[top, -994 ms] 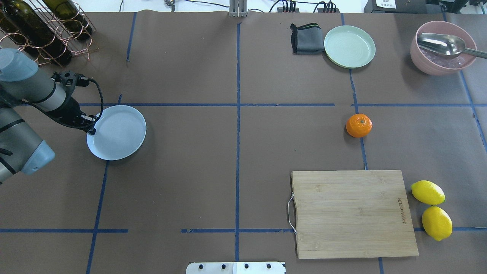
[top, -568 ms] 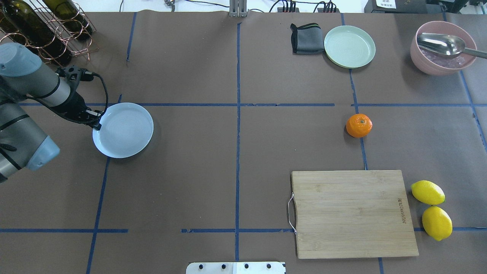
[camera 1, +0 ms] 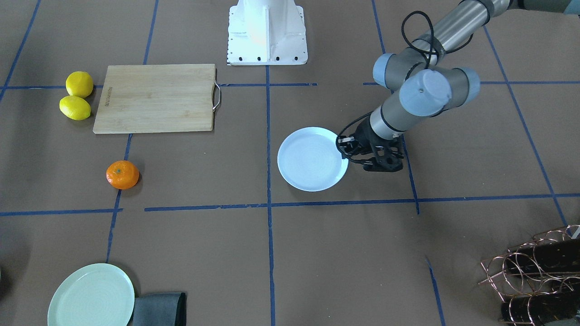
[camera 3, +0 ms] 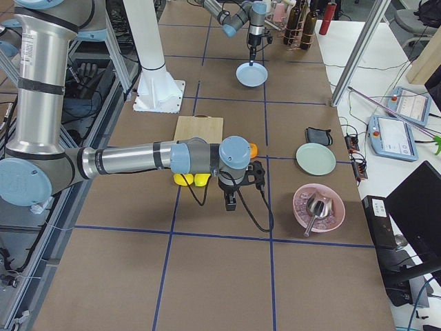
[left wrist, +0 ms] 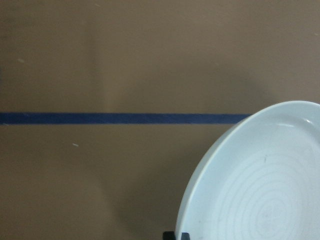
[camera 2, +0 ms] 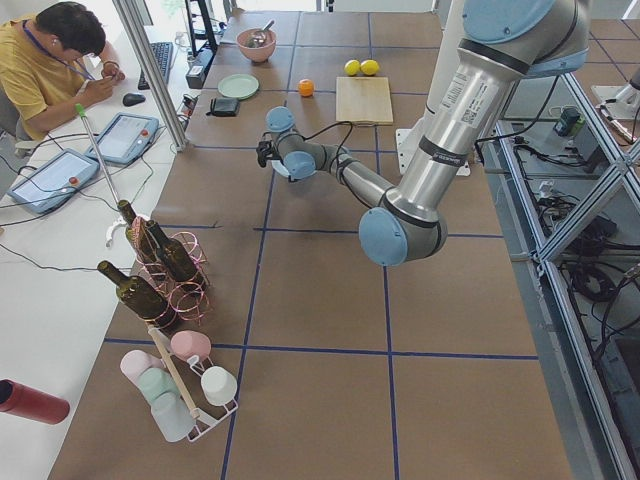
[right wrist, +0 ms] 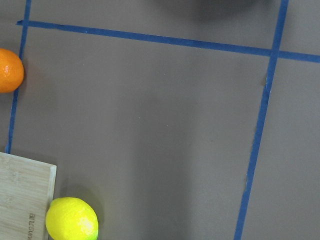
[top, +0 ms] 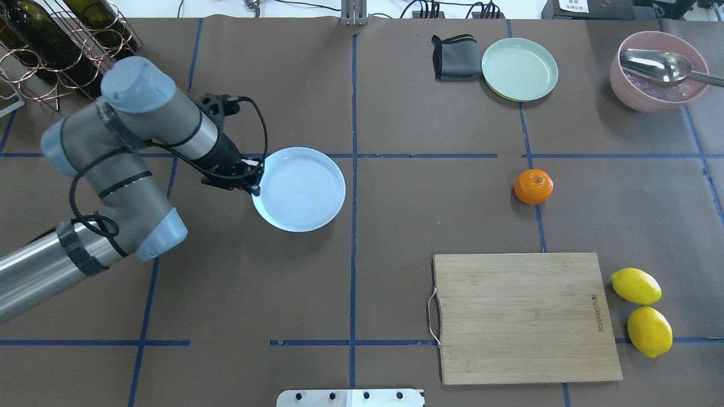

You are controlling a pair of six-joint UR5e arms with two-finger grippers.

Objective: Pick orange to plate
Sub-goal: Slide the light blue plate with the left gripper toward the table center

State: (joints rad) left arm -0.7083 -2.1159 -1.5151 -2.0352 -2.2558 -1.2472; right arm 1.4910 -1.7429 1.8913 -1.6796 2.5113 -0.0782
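Note:
The orange (top: 533, 186) lies on the table's right half, just beyond the cutting board, and shows at the left edge of the right wrist view (right wrist: 9, 70). The white plate (top: 302, 189) sits just left of the centre tape line. My left gripper (top: 255, 183) is shut on the plate's left rim; in the front-facing view the gripper (camera 1: 345, 151) pinches the rim of the plate (camera 1: 312, 158). The left wrist view shows the plate (left wrist: 260, 190) at lower right. My right gripper (camera 3: 231, 204) hangs near the lemons; I cannot tell whether it is open or shut.
A bamboo cutting board (top: 529, 316) lies at the front right with two lemons (top: 636, 286) beside it. A pale green plate (top: 520, 69), grey cloth (top: 455, 56) and pink bowl (top: 659, 85) with a spoon stand at the back right. A wine rack (top: 62, 39) fills the back left corner.
My left arm has swung right, carrying the white plate by its rim from the table's left side to just left of the centre line. The orange has stayed put.

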